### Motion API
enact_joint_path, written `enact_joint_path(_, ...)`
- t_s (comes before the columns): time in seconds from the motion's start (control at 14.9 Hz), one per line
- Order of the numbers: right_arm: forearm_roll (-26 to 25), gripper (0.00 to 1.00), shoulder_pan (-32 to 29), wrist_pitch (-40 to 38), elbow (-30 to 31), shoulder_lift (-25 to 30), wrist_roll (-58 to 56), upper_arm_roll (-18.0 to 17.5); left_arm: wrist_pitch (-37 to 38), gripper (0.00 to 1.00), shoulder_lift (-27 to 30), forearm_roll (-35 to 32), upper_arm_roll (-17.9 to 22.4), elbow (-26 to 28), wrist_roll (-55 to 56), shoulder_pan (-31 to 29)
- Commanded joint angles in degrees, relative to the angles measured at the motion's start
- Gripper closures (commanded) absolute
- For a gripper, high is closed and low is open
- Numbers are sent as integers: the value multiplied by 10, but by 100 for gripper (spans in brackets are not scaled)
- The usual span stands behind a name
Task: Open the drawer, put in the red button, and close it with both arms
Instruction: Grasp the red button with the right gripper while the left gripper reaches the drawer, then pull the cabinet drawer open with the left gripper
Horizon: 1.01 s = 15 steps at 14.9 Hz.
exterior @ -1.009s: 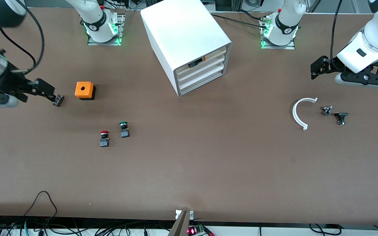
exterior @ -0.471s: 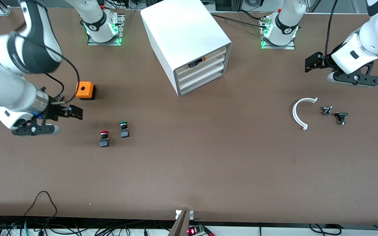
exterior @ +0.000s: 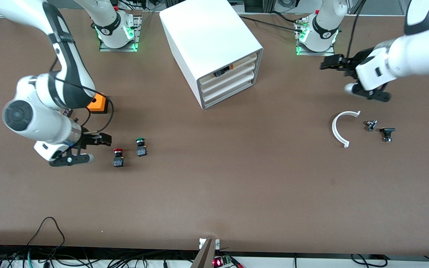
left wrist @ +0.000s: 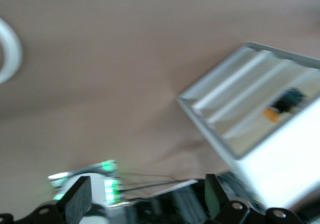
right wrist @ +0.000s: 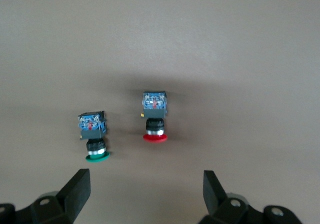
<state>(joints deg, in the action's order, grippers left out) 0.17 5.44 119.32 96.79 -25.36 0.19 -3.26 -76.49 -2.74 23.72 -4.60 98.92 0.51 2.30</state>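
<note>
Red mushroom-cap push-button on a dark blocky body (exterior: pixel 118 157) lies on the brown table (exterior: pixel 214 186), a same-shaped green-capped button (exterior: pixel 140 146) beside it at its 2 o'clock. From the front I see the right gripper (exterior: pixel 102 140) just beside the red one, at its 10 o'clock; the left gripper (exterior: pixel 330 64) hangs over the left arm's end. White three-drawer cabinet (exterior: pixel 214 48) is shut.

Left wrist: fingers (left wrist: pixel 80 201) spread, cabinet front (left wrist: pixel 260 108) ahead.

Right wrist: fingers (right wrist: pixel 77 189) apart, empty; red button (right wrist: pixel 155 116) between them.

The red button (exterior: pixel 118 157) lay on its side on the table (exterior: pixel 214 186). Its red cap topped a dark body with bluish contacts, just beside the green-capped button (exterior: pixel 140 147).
</note>
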Motion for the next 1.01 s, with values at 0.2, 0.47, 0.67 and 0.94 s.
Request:
enact_joint_path(0.2,5,0,3,103,9,-64,-26,-1,-31,1,-112,160,-21,1,-154,16)
enact_joint_path(0.47,4,0,9,187,33,-105,-27,-1,-123,1,-147,261,-62,78,-269,17)
enact_joint_path(0.67,4,0,9,233,50,-128,-28,-1,-204,0,-145,356,-81,184,-392,16)
enact_joint_path(0.94,3,11,8,237,51,-131,-41,-1,-210,0,-139,432,-82,263,-437,17)
